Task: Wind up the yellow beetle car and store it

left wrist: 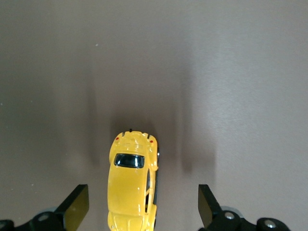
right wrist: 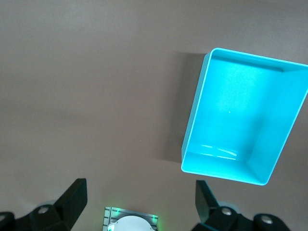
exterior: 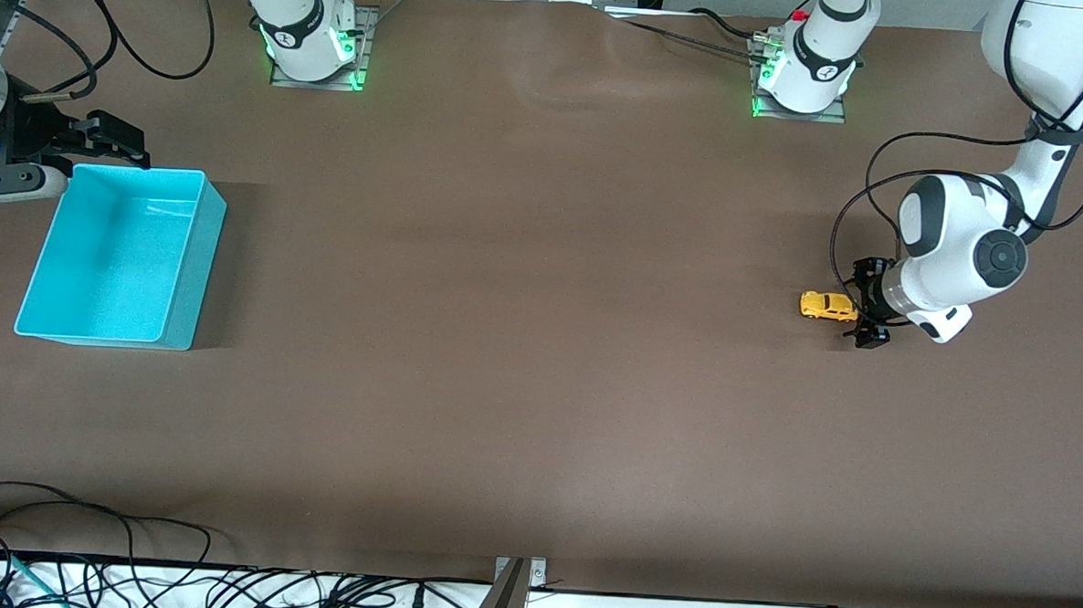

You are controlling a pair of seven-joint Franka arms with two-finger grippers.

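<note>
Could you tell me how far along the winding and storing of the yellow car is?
Nothing looks finished yet. The yellow beetle car sits on the table at the left arm's end, and the turquoise bin at the right arm's end holds nothing. In hand: the left gripper, open, has its fingers either side of the car without touching it. The right gripper waits open near the bin. Grasping, winding and storing remain.

Setting: robotics laboratory
Evidence: two arm bases [exterior: 314, 34] bolted to a brown surface [exterior: 522, 340], green status lights, loose cables [exterior: 128, 569] along the surface's edge nearest the front camera
</note>
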